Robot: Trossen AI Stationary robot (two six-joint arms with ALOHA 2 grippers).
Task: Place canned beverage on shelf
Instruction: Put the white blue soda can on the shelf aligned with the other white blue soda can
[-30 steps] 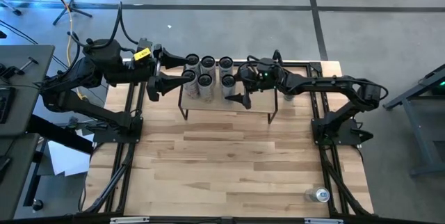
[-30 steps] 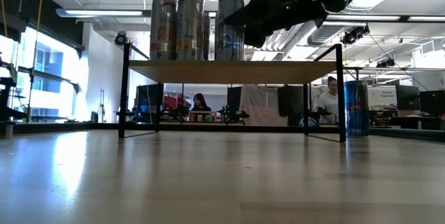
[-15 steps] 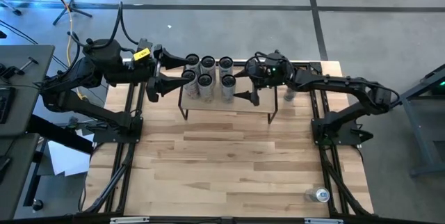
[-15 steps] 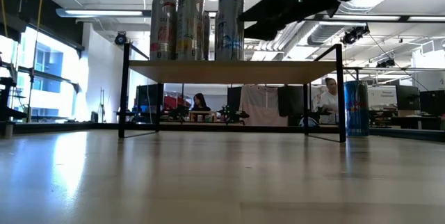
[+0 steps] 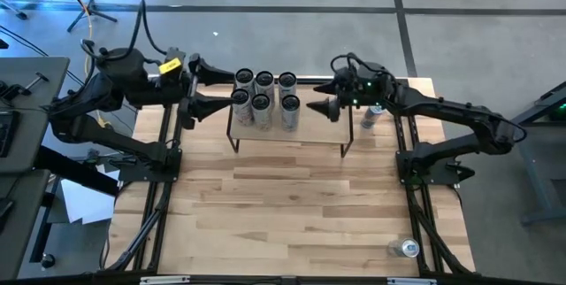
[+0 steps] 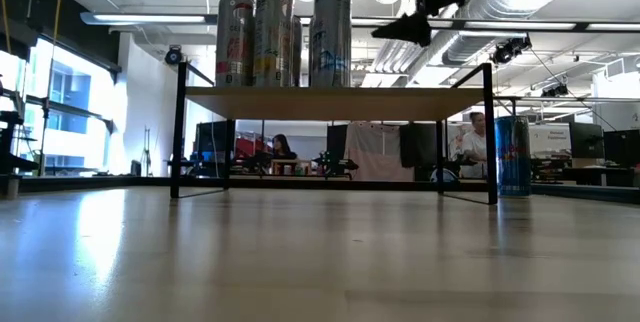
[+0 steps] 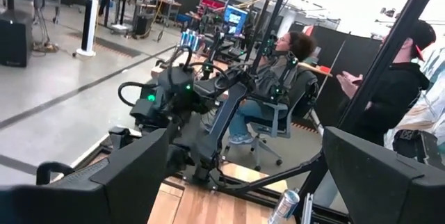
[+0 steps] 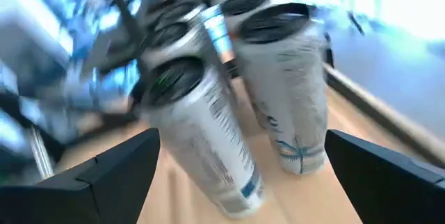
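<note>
Six tall cylindrical cans (image 5: 263, 96) w/ black tops stand upright in 2 rows of 3 on the shelf (image 5: 320, 127), a low rack w/ pale plain wood top and thin black legs, at 12 o'clock on the counter (image 5: 292, 205), a light butcher-block slab. Cans occupy the shelf's 9 o'clock half; rest of top bare. Right wrist view: nearest cans white/grey w/ blue print, text not legible.

Right gripper (image 5: 323, 97) hovers above the shelf's 3 o'clock end, fingers spread, empty, apart from the cans at its 9 o'clock. Left gripper (image 5: 208, 86) just off the shelf's 9 o'clock end, fingers apart, empty, near the cans.

Blue can (image 6: 512, 155) stands on counter beyond the shelf's 3 o'clock leg; label unreadable. Another can (image 5: 408, 249) at approx. 5 o'clock near counter edge.
</note>
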